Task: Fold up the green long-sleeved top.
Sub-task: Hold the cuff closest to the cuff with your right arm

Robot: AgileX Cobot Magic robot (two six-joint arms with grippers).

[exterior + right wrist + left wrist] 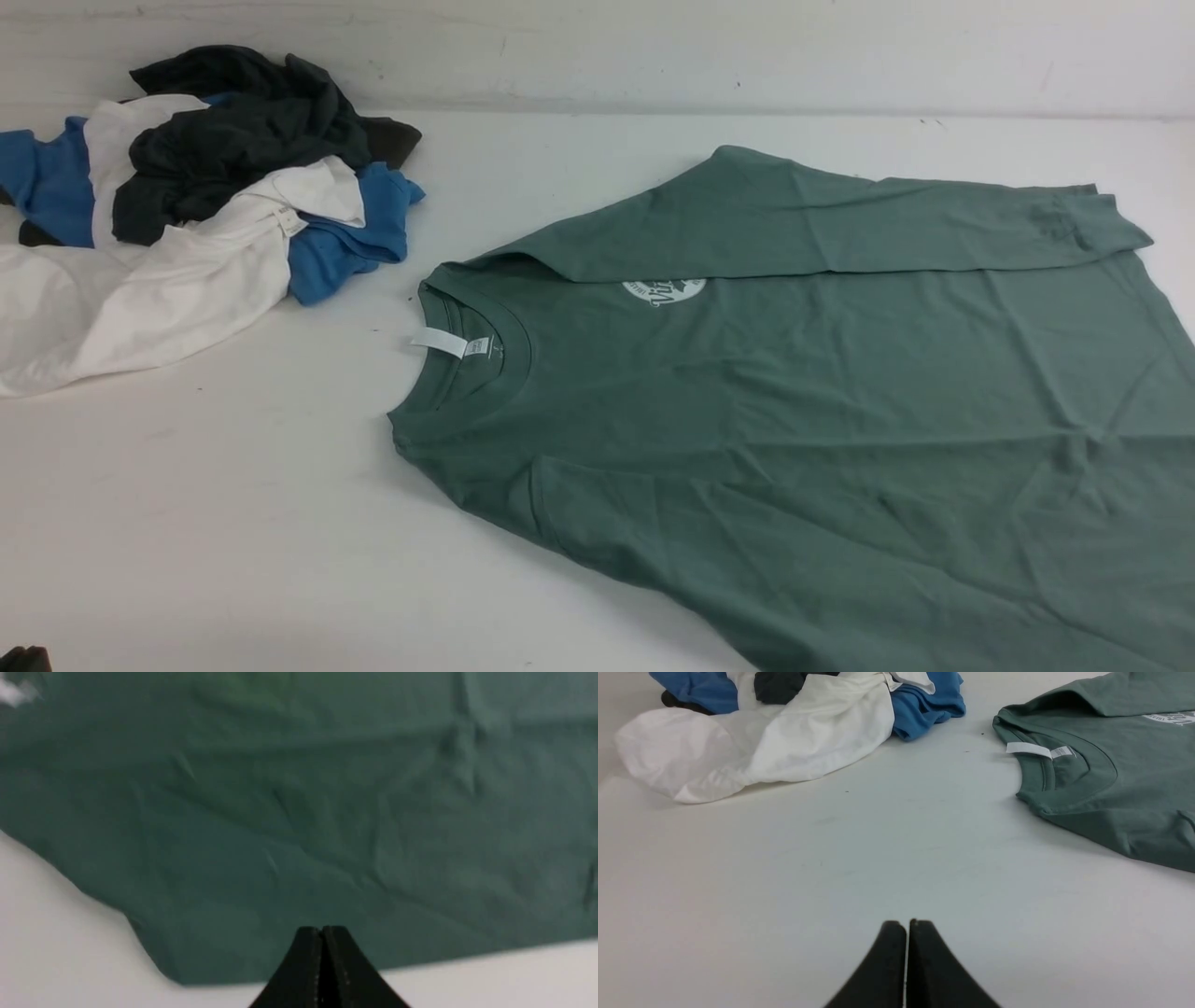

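The white table (233,523) is smooth and matte, and most of its right half is taken up by the green top (840,420). It lies flat with the neck pointing left and the body running off to the right. The cloth is a soft, dull sage knit, thin enough to show shallow creases all across the body. At the far left sits a loose pile (187,215) of other clothes in white, blue and dark grey, well apart from the top.

I judge the folding as partly done. The far sleeve (840,224) is already laid across the chest, with its ribbed cuff (1102,224) ending near the right edge. The near sleeve is also folded in along the near side, and the body is not yet folded over itself.

The ribbed neckband (495,373) makes a rounded opening, and a small white label (448,343) sticks out of it towards the left. The round white logo (663,292) is half hidden under the sleeve's edge.

My left hand (906,926) hangs over bare table to the left of the neck, its black fingers pressed together and holding nothing. My right hand (322,931) is also pinched closed and empty, just at the near edge of the green cloth.
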